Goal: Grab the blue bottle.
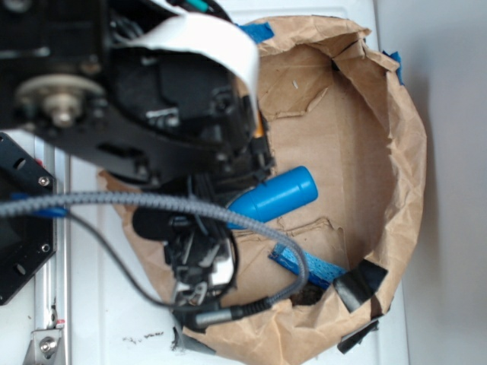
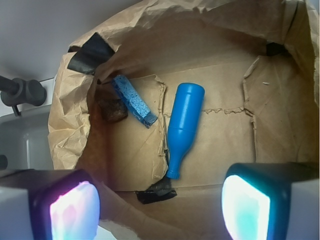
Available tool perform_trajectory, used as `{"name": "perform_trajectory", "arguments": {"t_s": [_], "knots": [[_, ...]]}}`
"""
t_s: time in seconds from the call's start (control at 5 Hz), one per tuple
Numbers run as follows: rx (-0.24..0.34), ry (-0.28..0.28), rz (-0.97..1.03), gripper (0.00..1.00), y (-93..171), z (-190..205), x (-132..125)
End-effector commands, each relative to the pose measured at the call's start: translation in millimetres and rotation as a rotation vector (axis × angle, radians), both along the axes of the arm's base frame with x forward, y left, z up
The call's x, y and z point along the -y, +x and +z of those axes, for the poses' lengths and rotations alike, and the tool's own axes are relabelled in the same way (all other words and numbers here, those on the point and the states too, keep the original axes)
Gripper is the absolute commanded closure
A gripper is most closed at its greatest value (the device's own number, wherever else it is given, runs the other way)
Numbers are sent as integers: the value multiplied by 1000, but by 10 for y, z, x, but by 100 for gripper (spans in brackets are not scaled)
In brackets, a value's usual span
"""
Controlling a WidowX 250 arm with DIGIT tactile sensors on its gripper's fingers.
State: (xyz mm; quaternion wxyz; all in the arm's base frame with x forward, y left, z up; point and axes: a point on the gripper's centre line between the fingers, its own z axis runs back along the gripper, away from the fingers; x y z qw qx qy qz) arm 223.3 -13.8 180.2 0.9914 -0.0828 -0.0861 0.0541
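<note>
A crumpled brown paper enclosure (image 2: 150,30) walls the cardboard floor, keeping its contents penned in; there the smooth bright blue plastic bottle (image 2: 183,122) lies flat, neck toward six o'clock, below the gripper's (image 2: 160,207) open, empty jaws.

A crumpled brown paper enclosure (image 2: 75,125) with a flat cardboard floor (image 2: 220,145) holds the blue bottle (image 2: 183,122) lying on its side, a rough blue strip (image 2: 134,101) beside it, and a dark brown lump (image 2: 111,107) touching the strip.
</note>
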Motion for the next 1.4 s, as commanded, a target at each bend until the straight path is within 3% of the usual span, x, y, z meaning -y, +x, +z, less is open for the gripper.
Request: {"name": "perform_trajectory", "arguments": {"t_s": [0.0,0.2,0.4,0.6,1.0,1.2], "knots": [[26,5,23,0,43,78,-58],[13,2,79,0,271,-302,-206],[33,5,65,0,370,-497,-230],[12,11,93,0,459,-766,-256],[-50,-18,256,0,538,-961,-405],[-46,-13,268,0,516,-938,-428]]}}
